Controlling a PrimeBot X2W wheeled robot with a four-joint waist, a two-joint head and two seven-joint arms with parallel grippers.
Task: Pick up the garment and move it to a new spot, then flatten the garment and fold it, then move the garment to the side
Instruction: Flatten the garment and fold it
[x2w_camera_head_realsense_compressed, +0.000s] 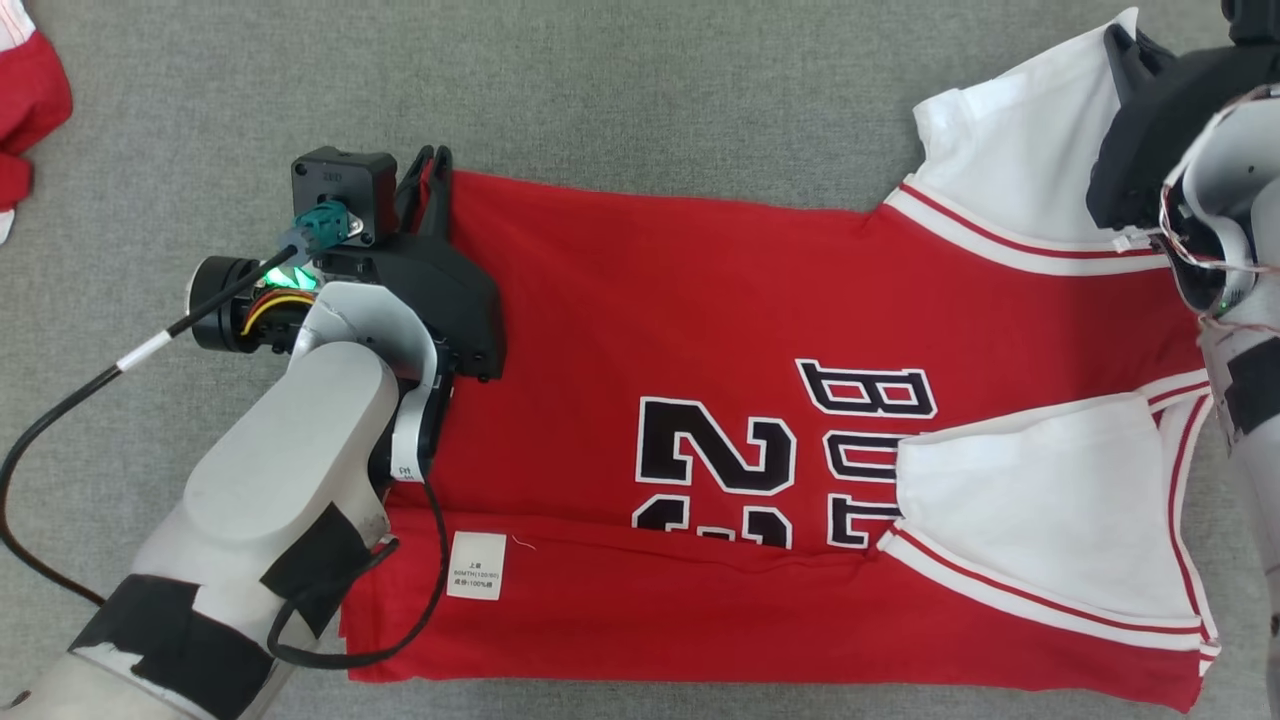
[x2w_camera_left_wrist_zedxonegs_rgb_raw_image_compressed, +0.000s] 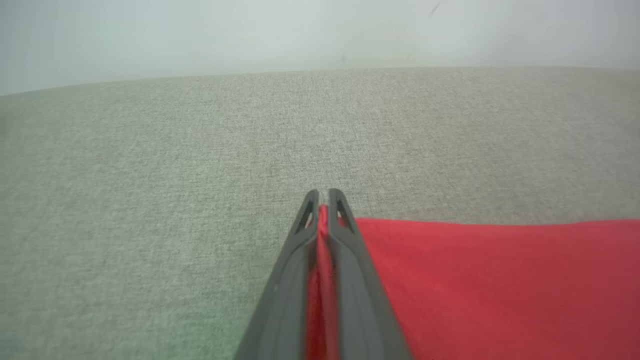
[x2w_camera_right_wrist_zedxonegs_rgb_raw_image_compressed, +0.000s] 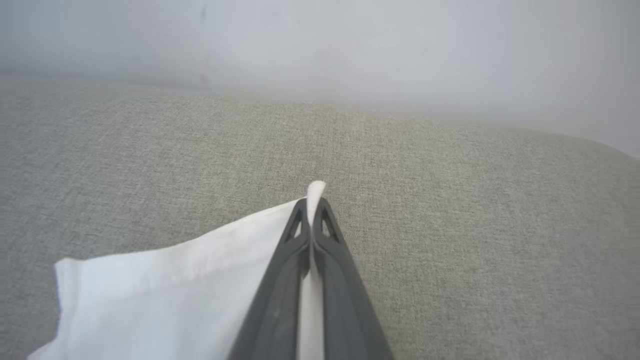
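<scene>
- A grey woven surface (x2w_camera_head_realsense_compressed: 640, 90) spreads under everything. The wrist views show a pale, blurred wall (x2w_camera_left_wrist_zedxonegs_rgb_raw_image_compressed: 320, 30) behind it.
- The shirt (x2w_camera_head_realsense_compressed: 700, 300), red with white sleeves, lies spread across the middle and right of the surface. A strip along its near edge is folded over, covering the lower part of the black print (x2w_camera_head_realsense_compressed: 715, 455). A white label (x2w_camera_head_realsense_compressed: 476, 565) sits on that strip.
- The left gripper (x2w_camera_head_realsense_compressed: 432, 165) is at the shirt's far left corner. From above it looks merely parked on the edge. The left wrist view shows its fingers closed, with a thin fold of red fabric pinched between them.
- The right gripper (x2w_camera_right_wrist_zedxonegs_rgb_raw_image_compressed: 312, 202) is closed on the edge of the far white sleeve (x2w_camera_head_realsense_compressed: 1020, 130), with a small tip of white poking out past the fingertips. In the head view its own dark body hides most of that pinch.
- The head view also takes in a bundle of red and white cloth (x2w_camera_head_realsense_compressed: 25, 100) at the top left corner, well apart from the shirt.
- A black cable (x2w_camera_head_realsense_compressed: 60, 420) loops beside the left forearm.
</scene>
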